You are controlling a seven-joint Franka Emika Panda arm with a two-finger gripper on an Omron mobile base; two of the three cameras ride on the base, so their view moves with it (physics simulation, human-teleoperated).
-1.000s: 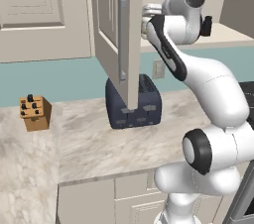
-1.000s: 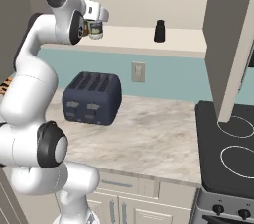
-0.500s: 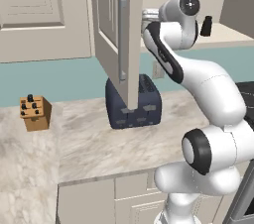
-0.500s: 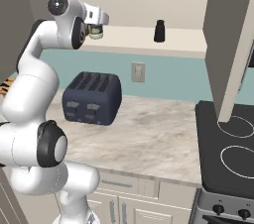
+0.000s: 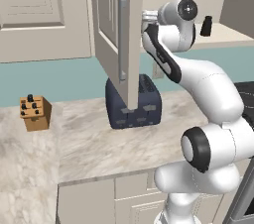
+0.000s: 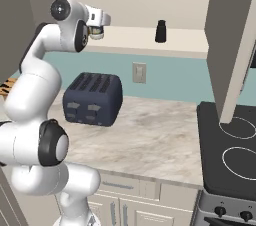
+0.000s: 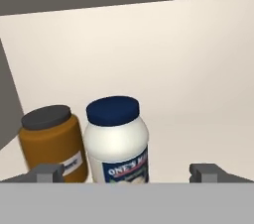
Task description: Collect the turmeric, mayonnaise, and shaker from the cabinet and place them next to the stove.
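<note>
Up close, jaws wide open, bases of mayonnaise point(image 7: 117, 141) and turmeric point(image 7: 52, 143) cut off.

We're in a home kitchen, rendered: a marbled tabletop point(image 6: 150, 135) over cream drawers, a dark blue toaster point(image 6: 93, 99) against the teal wall, a black glass cooktop point(image 6: 232, 155) with knobs below, a knife block point(image 5: 34, 113), and an open beige wall cupboard point(image 5: 119, 34) with jars on its shelf.
</note>
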